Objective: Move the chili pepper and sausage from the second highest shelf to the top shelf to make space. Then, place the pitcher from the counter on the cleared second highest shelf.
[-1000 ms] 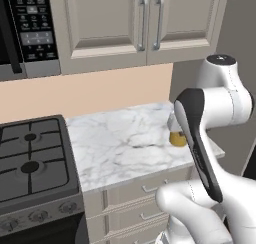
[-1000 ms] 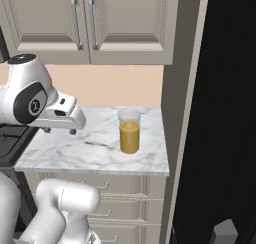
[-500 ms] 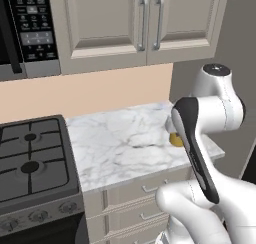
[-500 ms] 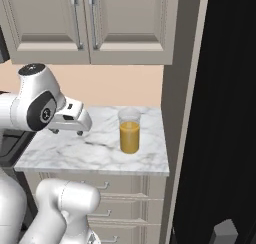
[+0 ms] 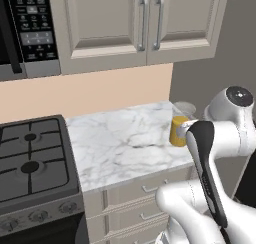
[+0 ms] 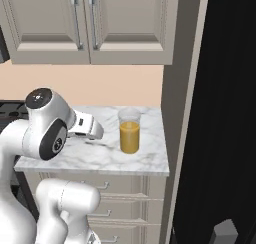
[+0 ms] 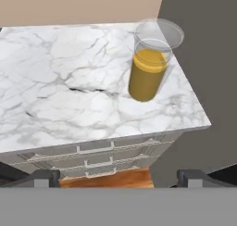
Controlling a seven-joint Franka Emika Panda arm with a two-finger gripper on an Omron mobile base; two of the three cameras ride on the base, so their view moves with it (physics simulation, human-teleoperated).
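Tool (image 7: 118, 176) hangs over the drawer fronts (image 7: 92, 158), tips spread wide apart, nothing btwn them. Beyond it, pitcher (image 7: 149, 67) stands upright on the marble surface (image 7: 60, 95) near its right rear corner, w/ orange liquid inside. Stove (image 5: 30, 163) sits left of surface, cabinets (image 5: 135, 23) above.

Three views, shared counter (image 6: 100, 160)

The pitcher (image 7: 148, 65) stands upright on the counter (image 7: 60, 95), toward its far right corner, with orange-yellow liquid below its clear wide rim. Beige drawers (image 7: 97, 155) with silver bar handles sit under the slab's near edge. The gripper (image 7: 118, 178) hangs with its fingertips (image 7: 44, 178) wide apart, short of the counter.
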